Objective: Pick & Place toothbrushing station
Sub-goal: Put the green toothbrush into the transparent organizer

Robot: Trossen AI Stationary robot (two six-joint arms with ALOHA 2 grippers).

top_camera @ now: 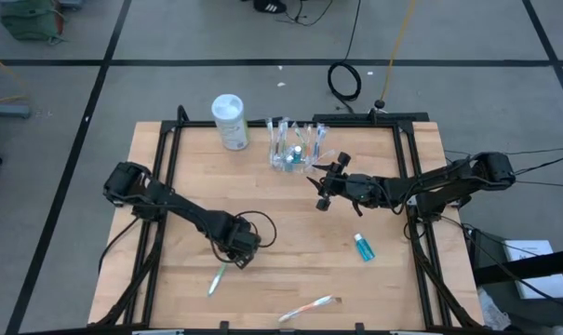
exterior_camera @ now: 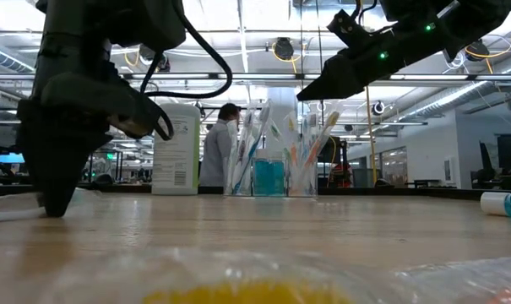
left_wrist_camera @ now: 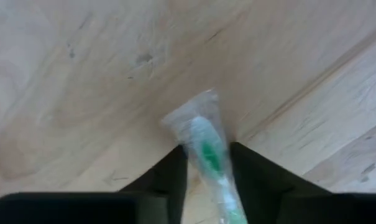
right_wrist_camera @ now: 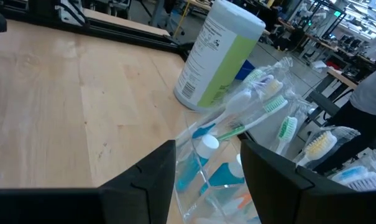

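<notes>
I set the left gripper (left_wrist_camera: pixel 207 163) down astride the wrapped green toothbrush (left_wrist_camera: pixel 206 146), fingers part-closed either side; right gripper (top_camera: pixel 326 191) hovers open beside the cup (top_camera: pixel 290 156).

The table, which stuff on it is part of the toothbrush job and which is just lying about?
Job: clear cup of toothbrushes; green toothbrush between left claw fingers; pink toothbrush; blue toothpaste tube.
Lying about: white canister.
</notes>
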